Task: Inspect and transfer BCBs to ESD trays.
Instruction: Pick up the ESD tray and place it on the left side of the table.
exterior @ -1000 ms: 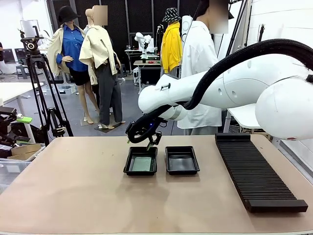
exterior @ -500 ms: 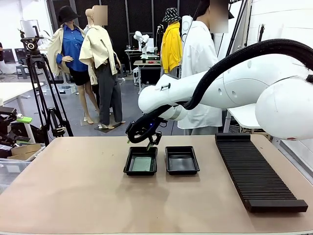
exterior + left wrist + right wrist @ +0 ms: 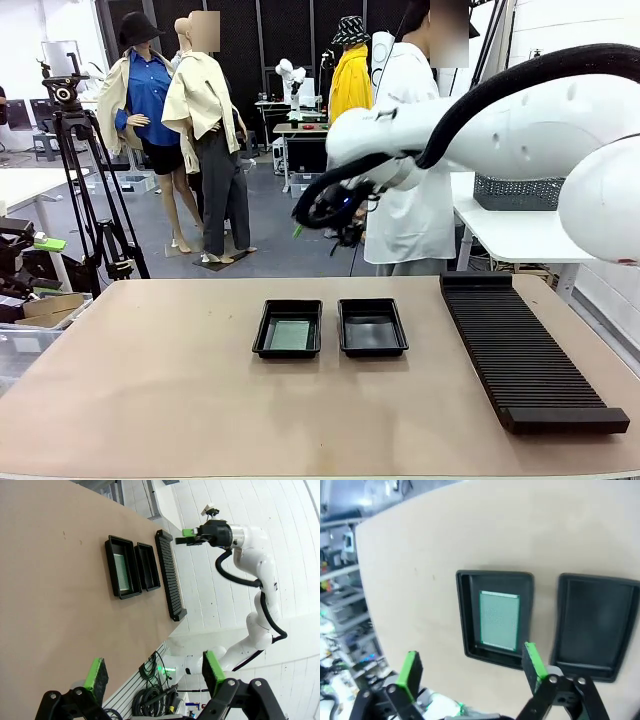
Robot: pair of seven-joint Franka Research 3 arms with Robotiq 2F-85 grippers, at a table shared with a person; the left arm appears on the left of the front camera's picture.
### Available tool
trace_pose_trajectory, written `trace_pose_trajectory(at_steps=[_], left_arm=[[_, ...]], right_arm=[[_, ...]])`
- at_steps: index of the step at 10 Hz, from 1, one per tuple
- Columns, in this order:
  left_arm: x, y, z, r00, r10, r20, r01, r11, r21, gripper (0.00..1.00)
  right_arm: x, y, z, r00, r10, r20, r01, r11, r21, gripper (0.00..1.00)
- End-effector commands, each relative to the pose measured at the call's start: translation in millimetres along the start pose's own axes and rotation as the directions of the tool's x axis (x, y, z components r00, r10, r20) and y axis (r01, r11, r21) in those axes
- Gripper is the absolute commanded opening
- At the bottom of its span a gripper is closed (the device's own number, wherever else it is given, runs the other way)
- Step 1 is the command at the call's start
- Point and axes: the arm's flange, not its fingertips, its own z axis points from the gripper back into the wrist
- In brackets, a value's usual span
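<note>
**Front view.** The right gripper (image 3: pixel 325 225) hangs high over the far edge of the table (image 3: pixel 150 400), well clear of both ESD trays. How its jaws stand is hard to read against the person (image 3: pixel 415 150) in a white coat behind it. One BCB (image 3: pixel 290 335) lies flat in the left tray (image 3: pixel 262 338). The right tray (image 3: pixel 372 350) sits just beside it, floor bare. A long ribbed rack (image 3: pixel 520 350) lines the table's right side. Open tabletop lies left of the trays and in front of them. A tripod (image 3: pixel 80 170) stands beyond the left corner, and a mesh basket (image 3: pixel 515 192) rests on a side table.

**Left wrist view.** The left gripper (image 3: pixel 154 672) has its pads spread wide with nothing between them. The trays and rack appear small and sideways far below. The finger bases are cut off by the bottom edge.

**Right wrist view.** The right gripper's pads are likewise apart and hold nothing. The picture is soft, and the bare tray's outer rim is cut off by the edge.
</note>
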Motion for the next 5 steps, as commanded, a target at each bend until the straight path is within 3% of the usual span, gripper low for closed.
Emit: trace_pose_trajectory(at_steps=[1, 5], left_arm=[[0, -3, 2, 1.0, 0.012, -0.001, -0.012, 1.0, 0.001, 1.0], [0, -3, 2, 1.0, 0.012, -0.001, -0.012, 1.0, 0.001, 1.0]], right_arm=[[21, -20, 29, 0.999, -0.027, -0.017, 0.028, 0.999, 0.036, 1.0], [21, -73, 114, 0.996, -0.085, 0.03, 0.08, 0.987, 0.141, 1.0]])
